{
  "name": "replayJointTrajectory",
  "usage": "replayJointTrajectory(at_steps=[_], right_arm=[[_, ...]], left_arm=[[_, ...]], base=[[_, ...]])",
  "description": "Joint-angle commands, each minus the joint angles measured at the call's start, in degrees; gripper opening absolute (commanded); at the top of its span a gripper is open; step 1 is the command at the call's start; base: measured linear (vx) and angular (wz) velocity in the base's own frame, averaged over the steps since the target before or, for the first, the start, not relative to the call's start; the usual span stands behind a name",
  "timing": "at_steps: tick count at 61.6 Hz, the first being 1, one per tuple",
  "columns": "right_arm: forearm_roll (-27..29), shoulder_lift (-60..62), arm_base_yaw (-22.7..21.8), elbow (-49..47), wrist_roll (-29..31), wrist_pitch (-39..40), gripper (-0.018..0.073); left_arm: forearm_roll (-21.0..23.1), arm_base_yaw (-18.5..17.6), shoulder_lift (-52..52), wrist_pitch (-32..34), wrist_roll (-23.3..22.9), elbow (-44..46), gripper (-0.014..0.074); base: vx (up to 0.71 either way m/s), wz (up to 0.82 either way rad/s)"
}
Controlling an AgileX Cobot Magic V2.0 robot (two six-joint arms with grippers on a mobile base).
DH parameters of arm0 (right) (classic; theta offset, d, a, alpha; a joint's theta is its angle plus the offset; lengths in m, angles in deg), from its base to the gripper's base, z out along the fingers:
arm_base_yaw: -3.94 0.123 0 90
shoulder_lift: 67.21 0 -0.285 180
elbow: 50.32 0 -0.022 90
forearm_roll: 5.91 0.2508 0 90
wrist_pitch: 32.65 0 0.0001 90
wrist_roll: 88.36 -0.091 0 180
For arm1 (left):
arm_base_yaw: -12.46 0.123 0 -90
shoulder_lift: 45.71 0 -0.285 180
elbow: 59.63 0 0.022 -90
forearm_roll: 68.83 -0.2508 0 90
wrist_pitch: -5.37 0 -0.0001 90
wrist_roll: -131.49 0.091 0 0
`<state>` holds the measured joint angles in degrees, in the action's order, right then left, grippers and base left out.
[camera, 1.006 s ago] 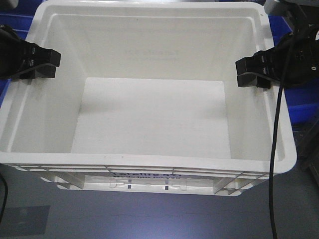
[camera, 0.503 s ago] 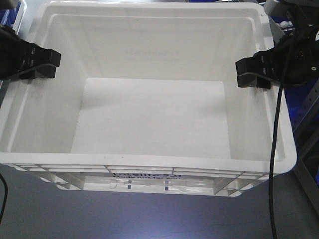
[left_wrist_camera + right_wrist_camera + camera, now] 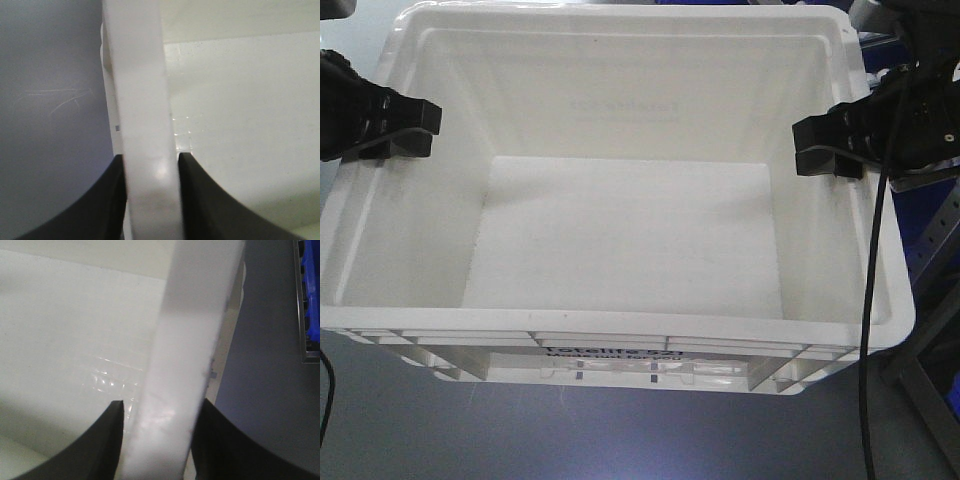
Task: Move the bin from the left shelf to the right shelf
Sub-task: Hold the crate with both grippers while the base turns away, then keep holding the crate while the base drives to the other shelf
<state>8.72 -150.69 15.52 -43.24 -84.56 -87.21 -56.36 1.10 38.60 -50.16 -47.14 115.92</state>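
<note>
At 9 o'clock on the bin (image 3: 630, 250), left gripper (image 3: 408, 132) pinched shut across side rim, one finger inside wall, one outside; at 3 o'clock, right gripper (image 3: 827, 147) clamped likewise on opp. rim. Matched mid-side holds prob. for keeping empty tote level btwn arms. Held centre-view, printed side at 6 o'clock, apparently clear of grey floor (image 3: 620, 440); blue bins (image 3: 935, 215) past 3 o'clock.
</note>
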Motion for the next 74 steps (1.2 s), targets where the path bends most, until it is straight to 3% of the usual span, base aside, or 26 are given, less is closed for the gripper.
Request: replayJointTrajectory(at_steps=[1,34,74], right_arm=[[-0.9,2.1,-0.5,-2.0,0.6,4.6,-0.0004],[-0.9,2.1,-0.5,-2.0,0.6,4.5,-0.0004],[-0.8,2.1,-0.5,-2.0,0.6,4.5,-0.0004]], left_arm=[[1.5,-0.2,-2.7,5.0,2.5,2.0,-0.0008],[1.5,-0.2,-2.7,5.0,2.5,2.0,-0.0008],[1.6,-0.2,-2.7,4.9,2.5,2.0,-0.0008]], base=[[0.34,-0.14],[0.36,-0.10],[0.40,0.12]])
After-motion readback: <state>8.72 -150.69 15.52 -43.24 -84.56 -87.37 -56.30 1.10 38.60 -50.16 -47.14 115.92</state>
